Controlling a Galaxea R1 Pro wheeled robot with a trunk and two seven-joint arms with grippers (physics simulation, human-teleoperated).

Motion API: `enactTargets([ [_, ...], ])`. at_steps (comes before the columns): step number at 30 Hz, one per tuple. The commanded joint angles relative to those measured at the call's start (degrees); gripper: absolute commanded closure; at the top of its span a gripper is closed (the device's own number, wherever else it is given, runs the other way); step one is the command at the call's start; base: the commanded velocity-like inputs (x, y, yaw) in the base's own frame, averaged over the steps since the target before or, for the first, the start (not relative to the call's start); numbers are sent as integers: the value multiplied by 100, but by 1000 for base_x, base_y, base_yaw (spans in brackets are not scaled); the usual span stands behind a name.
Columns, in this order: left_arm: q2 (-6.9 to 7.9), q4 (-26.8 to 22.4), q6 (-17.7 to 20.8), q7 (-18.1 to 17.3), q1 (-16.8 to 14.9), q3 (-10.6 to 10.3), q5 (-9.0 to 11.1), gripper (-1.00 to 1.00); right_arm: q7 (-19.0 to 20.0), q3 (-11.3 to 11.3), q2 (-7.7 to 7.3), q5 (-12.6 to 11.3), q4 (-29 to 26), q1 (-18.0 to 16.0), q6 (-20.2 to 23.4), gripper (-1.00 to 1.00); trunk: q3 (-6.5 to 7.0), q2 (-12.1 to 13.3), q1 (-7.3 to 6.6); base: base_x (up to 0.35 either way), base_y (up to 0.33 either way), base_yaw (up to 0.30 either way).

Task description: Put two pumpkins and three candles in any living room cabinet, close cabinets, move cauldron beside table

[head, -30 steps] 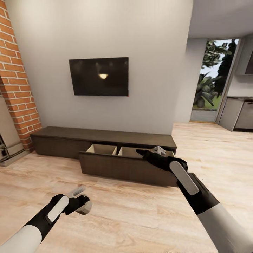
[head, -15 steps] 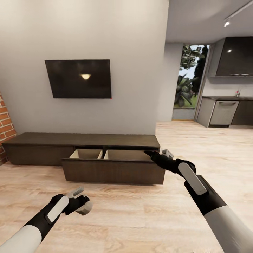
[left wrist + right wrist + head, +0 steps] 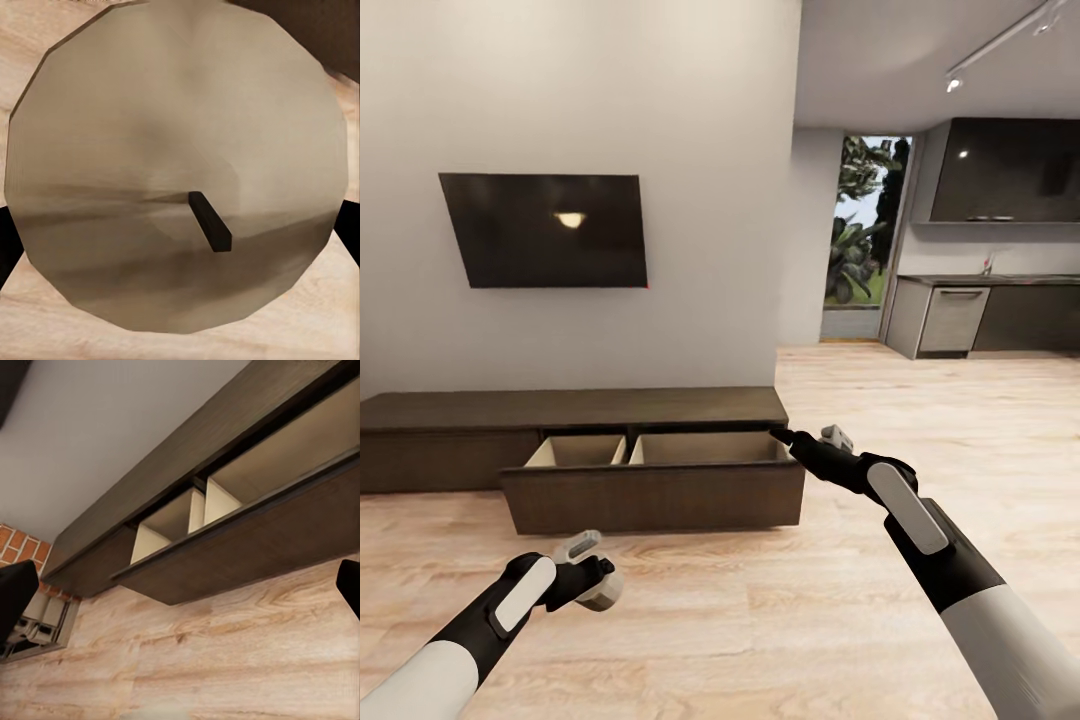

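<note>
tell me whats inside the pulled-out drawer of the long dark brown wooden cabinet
The open drawer of the long dark brown wooden cabinet shows two light wood compartments with bare upper walls. Its dark front panel hides the bottoms, so contents cannot be ruled out.

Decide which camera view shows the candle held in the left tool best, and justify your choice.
The left wrist view: the candle appears there end-on, a pale beige disc with its dark wick clear. The head view shows the candle small, partly hidden by the left tool. The right wrist view shows the cabinet with its open drawer.
</note>
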Motion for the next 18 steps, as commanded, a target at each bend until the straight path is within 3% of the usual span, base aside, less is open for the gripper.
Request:
enactTargets([
  [1, 8, -11, 3, 57, -3, -35, 56, 100, -52, 12, -5, -59, -9, -5, -7, -100, 12, 38, -23, 0, 0, -10],
  [15, 8, -11, 3, 57, -3, -35, 56, 100, 242, 4, 3, -73, 196, -5, -4, -100, 263, 600, -331, 0, 0, -1],
  [18, 8, -11, 3, 57, -3, -32, 68, 100, 251, 3, -3, -220, 204, -5, 2, -100, 317, 720, -397, 0, 0, 0],
])
